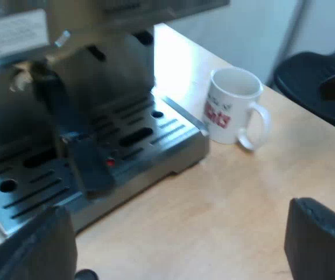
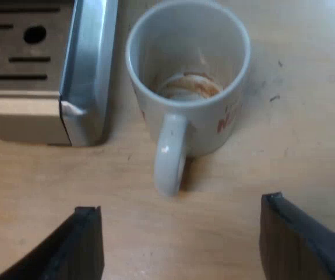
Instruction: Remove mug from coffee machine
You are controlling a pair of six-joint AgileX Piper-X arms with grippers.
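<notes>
**A:** What is there, and where?
**B:** A steel espresso machine (image 1: 85, 76) sits on a pale wooden table (image 1: 225, 216). A white mug (image 2: 187, 70) with red print stands upright on the table, off the machine, just beside a corner of its drip tray (image 2: 88, 64).
**A:** And the tools?
**B:** The right tool (image 2: 184, 242) hovers near the mug's handle, fingers spread wide, gripping nothing. The left tool (image 1: 176, 245) is likewise released, farther from the mug.
</notes>
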